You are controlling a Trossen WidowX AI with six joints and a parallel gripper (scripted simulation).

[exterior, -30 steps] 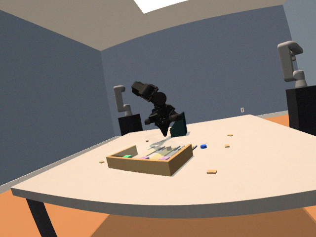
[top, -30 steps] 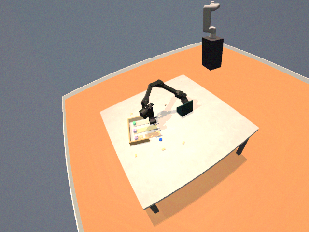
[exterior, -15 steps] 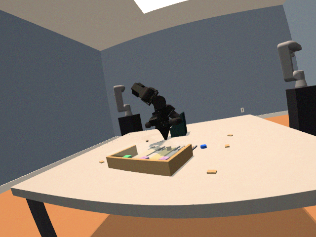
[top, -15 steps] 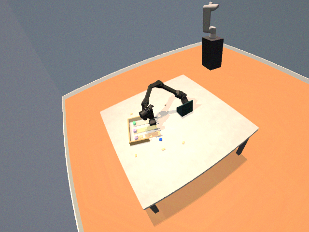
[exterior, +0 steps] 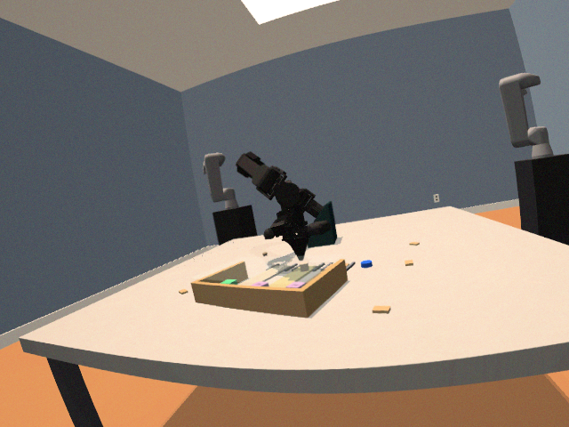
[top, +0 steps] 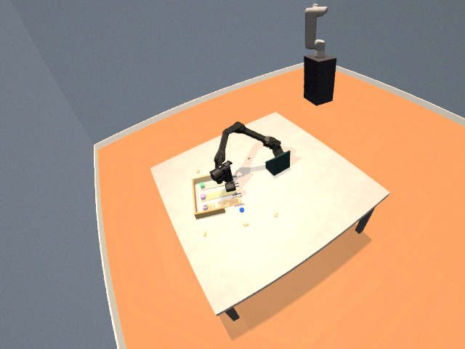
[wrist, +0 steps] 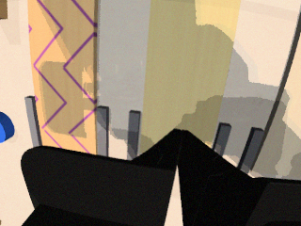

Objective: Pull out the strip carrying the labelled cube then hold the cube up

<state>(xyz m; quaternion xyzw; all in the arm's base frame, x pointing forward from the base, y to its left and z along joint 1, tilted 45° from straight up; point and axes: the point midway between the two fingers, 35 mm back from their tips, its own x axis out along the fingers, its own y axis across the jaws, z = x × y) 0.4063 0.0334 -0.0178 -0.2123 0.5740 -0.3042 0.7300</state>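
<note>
My gripper [top: 231, 188] [exterior: 300, 258] [wrist: 180, 136] is shut and empty, pointing down over the near end of the middle yellow strip [top: 217, 195] [wrist: 183, 61]. The yellow strip shows no break where visible; the fingers hide its near end. A pink cube [top: 203, 196] [exterior: 260, 284] stands at its far end. The orange zigzag strip [top: 233, 201] [wrist: 77, 61] beside it has a gap before a short far piece by another pink-purple cube [top: 205, 207] [exterior: 295, 285]. A green cube [top: 202, 185] [exterior: 228, 281] stands by the pale strip [top: 214, 185]. Cube labels are unreadable here.
A wooden-walled tray [top: 194, 198] [exterior: 250, 301] surrounds the far ends. Dark upright guides [wrist: 134, 134] flank the strips' near ends. A blue disc [top: 241, 209] [exterior: 366, 263] [wrist: 5, 127] lies beside the zigzag strip. Small tan tiles lie around. A dark teal panel [top: 278, 163] stands by the arm's base.
</note>
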